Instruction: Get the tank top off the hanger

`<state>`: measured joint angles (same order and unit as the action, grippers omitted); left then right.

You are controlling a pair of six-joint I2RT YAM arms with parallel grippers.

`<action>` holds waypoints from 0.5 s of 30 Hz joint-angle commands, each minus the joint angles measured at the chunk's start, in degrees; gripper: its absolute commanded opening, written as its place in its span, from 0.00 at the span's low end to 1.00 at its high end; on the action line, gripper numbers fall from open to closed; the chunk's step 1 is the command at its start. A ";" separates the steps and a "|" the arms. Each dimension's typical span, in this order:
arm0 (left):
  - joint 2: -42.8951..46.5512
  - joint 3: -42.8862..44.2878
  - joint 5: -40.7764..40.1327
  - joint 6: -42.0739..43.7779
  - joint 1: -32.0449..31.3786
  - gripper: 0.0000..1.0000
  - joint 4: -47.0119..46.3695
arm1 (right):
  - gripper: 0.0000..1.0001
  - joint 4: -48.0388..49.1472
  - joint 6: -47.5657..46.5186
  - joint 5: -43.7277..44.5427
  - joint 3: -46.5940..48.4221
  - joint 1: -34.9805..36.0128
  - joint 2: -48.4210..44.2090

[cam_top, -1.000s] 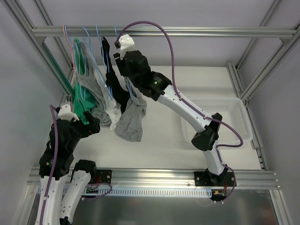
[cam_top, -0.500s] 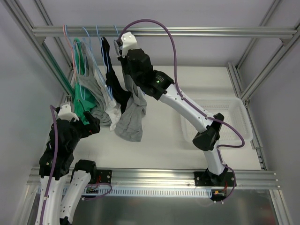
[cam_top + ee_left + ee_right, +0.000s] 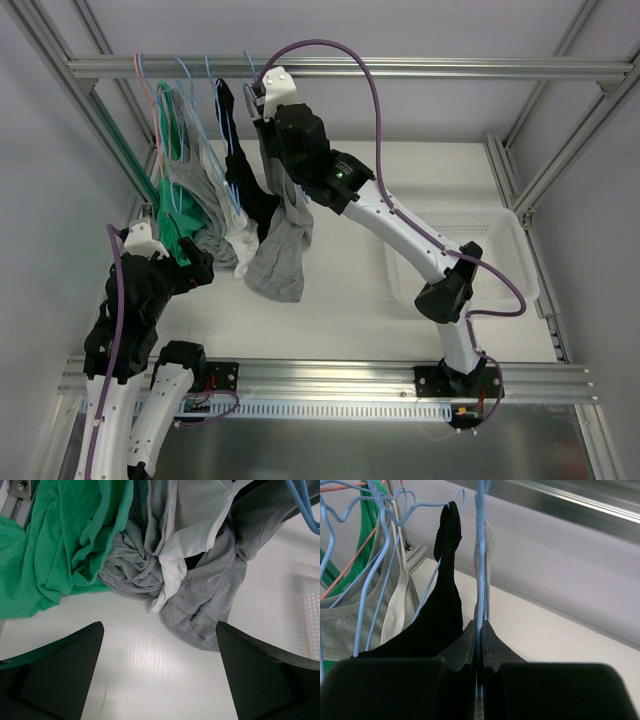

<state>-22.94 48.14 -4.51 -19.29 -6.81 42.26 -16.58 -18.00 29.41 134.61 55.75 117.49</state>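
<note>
A grey tank top (image 3: 280, 255) hangs from a blue hanger (image 3: 249, 68) on the top rail, its hem bunched on the table. In the right wrist view the hanger's wire (image 3: 480, 555) runs straight down between my right gripper's (image 3: 480, 630) fingers, which are shut on it, with the grey strap (image 3: 488, 545) just behind. In the top view that gripper (image 3: 262, 110) is high up by the rail. My left gripper (image 3: 195, 268) is low at the left, open. In its wrist view its fingers (image 3: 159, 626) stand wide over bare table, short of the grey hem (image 3: 210, 600).
More garments hang on hangers to the left: a black one (image 3: 447, 580), a white one (image 3: 195, 525), another grey one and a green one (image 3: 65, 545). A white basket (image 3: 520, 250) stands on the table at the right. The metal rail (image 3: 400, 67) crosses the back.
My right gripper has risen slightly toward the rail and closed on the blue hanger's wire. The left arm has not moved.
</note>
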 commanded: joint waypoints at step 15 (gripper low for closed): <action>1.23 -0.24 1.00 0.13 -0.84 0.99 -1.83 | 0.00 13.68 1.83 1.26 -9.61 -0.64 -13.69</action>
<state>-22.70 48.05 -4.51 -19.29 -6.96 42.28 -9.34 -17.08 29.34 126.52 55.48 108.81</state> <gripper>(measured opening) 0.986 0.036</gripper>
